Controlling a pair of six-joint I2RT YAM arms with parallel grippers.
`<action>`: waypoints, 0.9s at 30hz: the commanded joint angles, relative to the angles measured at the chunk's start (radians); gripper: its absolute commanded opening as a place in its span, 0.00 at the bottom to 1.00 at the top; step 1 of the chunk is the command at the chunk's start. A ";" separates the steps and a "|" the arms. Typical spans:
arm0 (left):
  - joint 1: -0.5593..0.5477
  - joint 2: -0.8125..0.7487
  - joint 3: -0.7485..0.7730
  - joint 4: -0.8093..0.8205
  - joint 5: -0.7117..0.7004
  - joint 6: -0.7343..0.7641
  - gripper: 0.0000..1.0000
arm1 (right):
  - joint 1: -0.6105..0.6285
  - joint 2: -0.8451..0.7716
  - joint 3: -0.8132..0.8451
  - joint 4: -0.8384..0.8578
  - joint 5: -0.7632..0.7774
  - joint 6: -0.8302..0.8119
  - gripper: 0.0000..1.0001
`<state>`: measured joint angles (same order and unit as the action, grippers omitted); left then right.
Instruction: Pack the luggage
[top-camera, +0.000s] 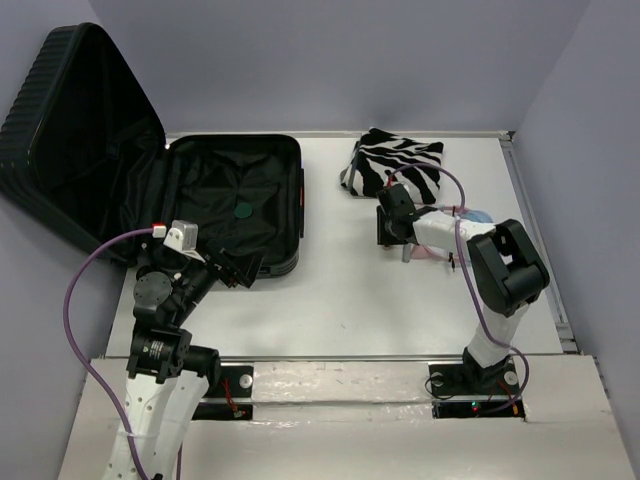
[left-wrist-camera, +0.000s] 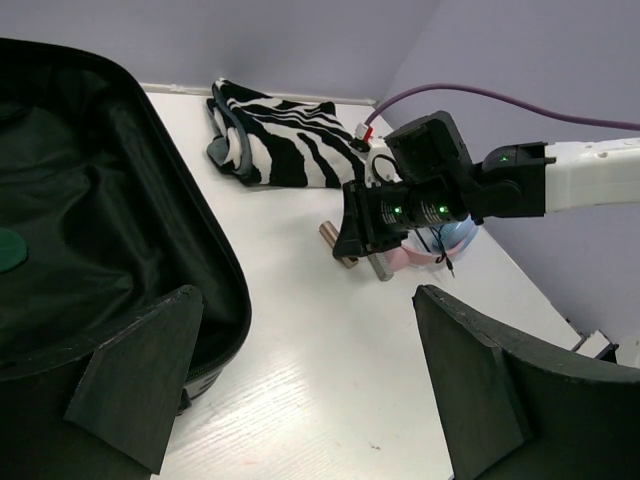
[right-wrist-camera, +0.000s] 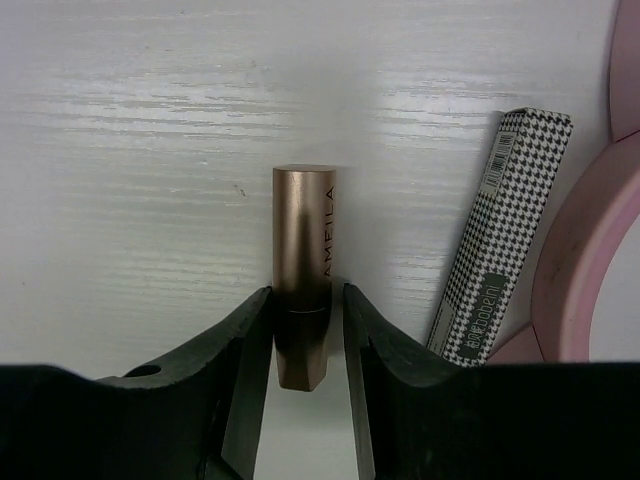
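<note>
Seen from above and behind the arm bases, the top camera faces down and away over the whole table (top-camera: 400, 300), with the luggage (top-camera: 230, 200) far left and the zebra-striped cloth (top-camera: 400, 165) at the back, just right of centre. The left wrist camera, high beside the luggage, faces right and far across the table, sharing that cloth and the right gripper (left-wrist-camera: 362, 260). The right wrist camera looks straight down, very close, on a lipstick tube (right-wrist-camera: 302, 270) between its own fingers (right-wrist-camera: 230, 380).

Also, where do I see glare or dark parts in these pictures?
Top view: even light, suitcase lining nearly black. Right wrist view: white glare on the table, soft shine along the lipstick. Left wrist view: striped cloth sharp, no glare.
</note>
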<state>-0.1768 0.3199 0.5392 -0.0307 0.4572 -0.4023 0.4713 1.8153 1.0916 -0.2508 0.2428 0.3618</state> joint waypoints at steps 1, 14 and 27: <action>0.000 0.007 0.028 0.038 0.021 -0.003 0.99 | 0.010 -0.014 0.045 -0.010 0.007 -0.011 0.30; 0.007 0.008 0.025 0.038 0.018 -0.007 0.99 | 0.314 -0.172 0.207 0.165 -0.149 0.045 0.22; 0.010 0.004 0.028 0.035 0.017 -0.006 0.99 | 0.333 -0.042 0.353 0.188 -0.131 0.121 0.68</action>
<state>-0.1745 0.3252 0.5392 -0.0315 0.4568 -0.4030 0.8303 1.8702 1.5475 -0.0776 -0.0006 0.4789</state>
